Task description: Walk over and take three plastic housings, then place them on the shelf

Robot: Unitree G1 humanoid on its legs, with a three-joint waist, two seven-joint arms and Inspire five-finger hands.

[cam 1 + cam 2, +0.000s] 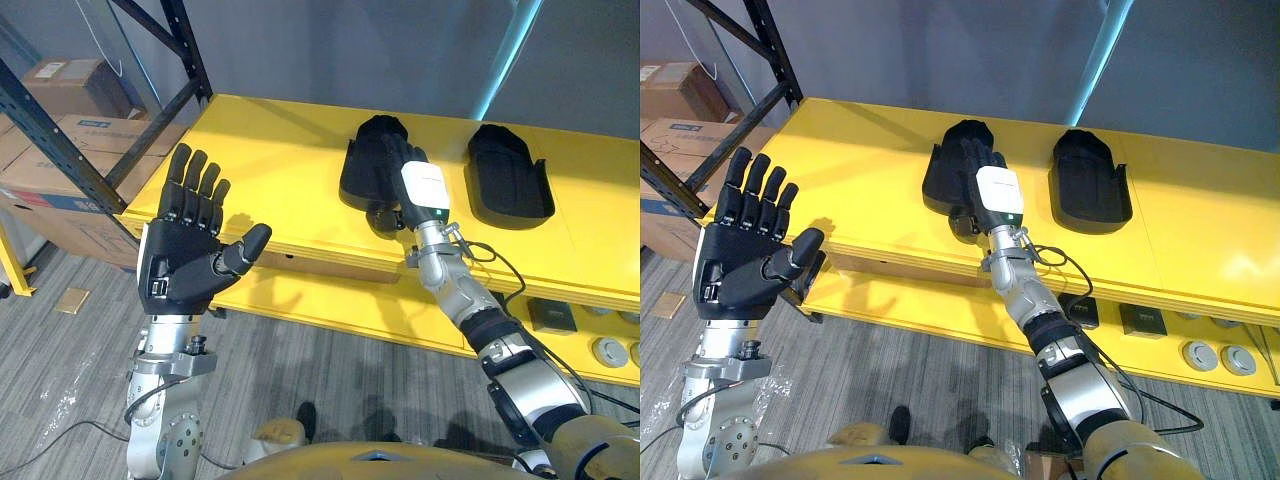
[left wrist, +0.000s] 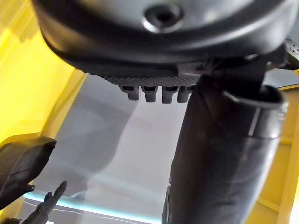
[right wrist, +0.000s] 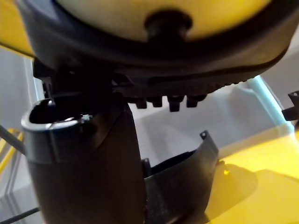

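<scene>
Two black plastic housings lie on the yellow shelf (image 1: 260, 150): one near the middle (image 1: 356, 172), the other further right (image 1: 508, 175). My right hand (image 1: 396, 160) hovers just above the middle housing with its fingers straight, and its thumb (image 1: 384, 214) hangs at the housing's front edge. In the right wrist view that housing's curved wall (image 3: 183, 181) sits just past the thumb. My left hand (image 1: 185, 262) is raised in front of the shelf's left front edge, open and empty, with the palm turned towards me.
Cardboard boxes (image 1: 72, 135) stand behind a dark rack post (image 1: 48, 132) at the left. A lower yellow shelf board (image 1: 330, 305) juts out below, with small round and square parts (image 1: 608, 351) at the right. Grey plank floor lies underneath.
</scene>
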